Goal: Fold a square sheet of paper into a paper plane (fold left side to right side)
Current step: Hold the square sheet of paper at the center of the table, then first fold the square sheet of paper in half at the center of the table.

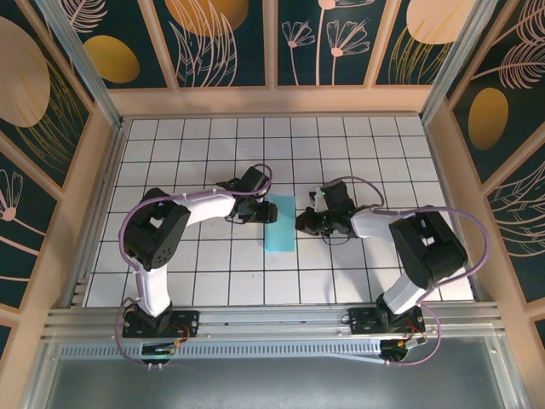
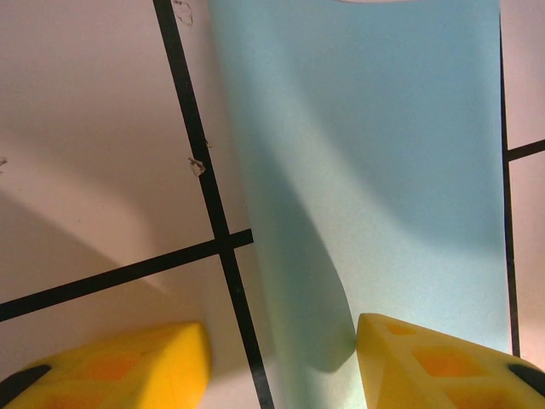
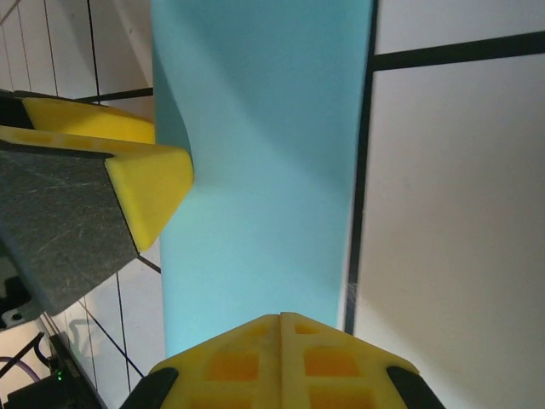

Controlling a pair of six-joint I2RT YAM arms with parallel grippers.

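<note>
Nearest in, both arm bases are sitting on the grooved metal rail (image 1: 272, 317), with the arms reaching toward mid-surface. The thin turquoise-blue sheet of paper (image 1: 279, 226) is lying on the white black-gridded surface (image 1: 213, 273) between the two pincers. It's showing as a narrow rectangle rather than a square, so I'm reading the left-over-right half fold as made. On it, the left pincer (image 2: 281, 375) is standing released, with its yellow fingers (image 2: 438, 362) apart. One finger is resting on the paper beside the rounded folded edge, which is bulging a bit and not looking fully creased. Opposite, the right pincer (image 3: 281, 362) is clenched right at the sheet's edge. I can't tell whether it's nipping the paper or just pressing on it. Left to do, as I'm judging it: flatten that crease, then all the nose and wing folds, since no plane shape is showing yet. The two pincers crowding the sheet are the main obstruction. Farthest out, wood-framed dark panels with gold leaf patterns (image 1: 221, 43) are boxing in the surface.
</note>
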